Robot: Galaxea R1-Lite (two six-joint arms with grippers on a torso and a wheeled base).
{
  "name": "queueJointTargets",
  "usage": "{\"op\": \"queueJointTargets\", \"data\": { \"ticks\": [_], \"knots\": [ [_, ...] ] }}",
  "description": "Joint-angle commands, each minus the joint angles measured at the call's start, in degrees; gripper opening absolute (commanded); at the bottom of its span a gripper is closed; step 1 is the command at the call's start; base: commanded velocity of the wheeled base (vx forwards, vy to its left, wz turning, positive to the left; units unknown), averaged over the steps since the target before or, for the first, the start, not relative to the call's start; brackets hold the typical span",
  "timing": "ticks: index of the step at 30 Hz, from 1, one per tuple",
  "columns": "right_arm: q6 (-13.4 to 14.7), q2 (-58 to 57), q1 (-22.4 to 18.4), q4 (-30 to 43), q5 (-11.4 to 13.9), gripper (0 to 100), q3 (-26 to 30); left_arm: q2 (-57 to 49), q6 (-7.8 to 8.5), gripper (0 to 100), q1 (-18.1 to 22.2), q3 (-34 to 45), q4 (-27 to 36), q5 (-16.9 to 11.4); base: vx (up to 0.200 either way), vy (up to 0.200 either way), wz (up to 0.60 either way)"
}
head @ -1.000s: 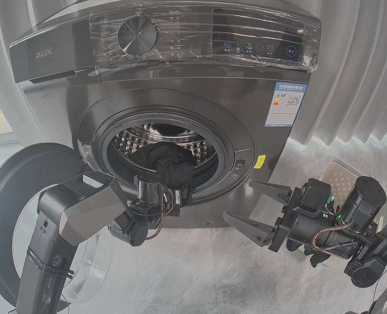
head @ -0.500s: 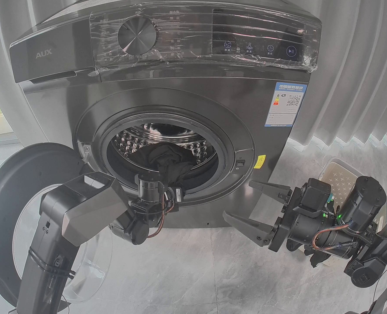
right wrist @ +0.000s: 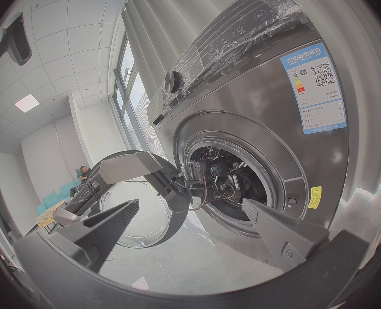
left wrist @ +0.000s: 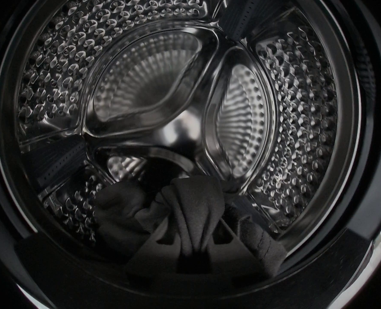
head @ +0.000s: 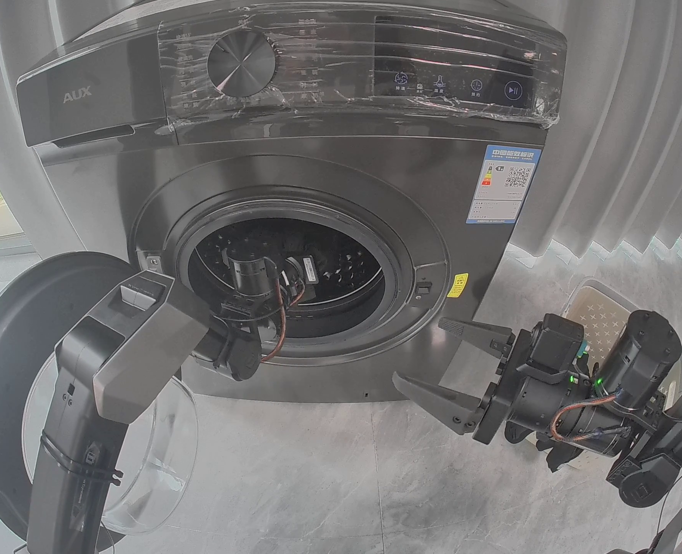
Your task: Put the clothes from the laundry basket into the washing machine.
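The grey front-loading washing machine [head: 295, 117] stands with its round door [head: 18, 332] swung open to the left. My left arm's wrist [head: 252, 271] is inside the drum opening. In the left wrist view my left gripper [left wrist: 195, 254] is shut on a bunched dark garment [left wrist: 195, 207], held low in the steel drum [left wrist: 156, 74]. My right gripper [head: 419, 354] hangs open and empty in front of the machine's lower right corner, its fingers [right wrist: 285, 232] wide apart. The white laundry basket [head: 606, 309] sits on the floor behind the right arm.
Grey marble floor [head: 318, 471] lies free in front of the machine. White curtains [head: 633, 117] hang to the right. The open door's glass bowl [head: 149, 455] juts out beside my left arm.
My left arm has pushed up and forward from the drum's lip into the drum, carrying the dark garment inside. The right arm has stayed still.
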Motion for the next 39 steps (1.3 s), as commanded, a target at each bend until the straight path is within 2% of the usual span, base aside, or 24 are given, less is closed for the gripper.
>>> {"op": "queueJointTargets", "data": {
  "ticks": [1, 5, 13, 14, 31, 37, 39],
  "knots": [
    [0.06, -0.05, 0.03, -0.01, 0.06, 100, -0.01, 3.7, 0.38, 0, 1.68, -7.64, 0.7, 0.24, 0.0, 0.0, 0.0],
    [0.06, -0.05, 0.03, -0.01, 0.06, 100, 0.07, 5.99, 0.64, 0, 2.38, -11.34, 1.4, 0.59, 0.0, 0.0, 0.0],
    [-0.03, 0.04, 0.03, -0.01, 0.06, 100, 0.07, 6.16, 0.64, 0, 2.64, -11.34, 1.84, 0.68, 0.0, 0.0, 0.0],
    [-0.03, 0.04, 0.03, -0.01, 0.06, 100, 0.07, 6.16, 0.64, 100, 2.64, -11.34, 2.02, 0.68, 0.0, 0.0, 0.0],
    [-0.12, -0.22, 0.03, -0.01, 0.06, 100, 0.07, 6.16, 0.55, 100, 1.5, -10.02, 2.54, 0.77, 0.0, 0.0, 0.0],
    [-0.2, -0.31, 0.03, -0.01, 0.06, 100, -0.01, 4.23, 0.82, 100, -0.43, 0.44, 3.6, 1.73, 0.0, 0.0, 0.0],
    [-0.2, -0.31, 0.03, -0.01, 0.06, 100, 0.07, 3.97, 0.82, 100, -0.7, 1.5, 3.6, 1.73, 0.0, 0.0, 0.0]
  ]
}}
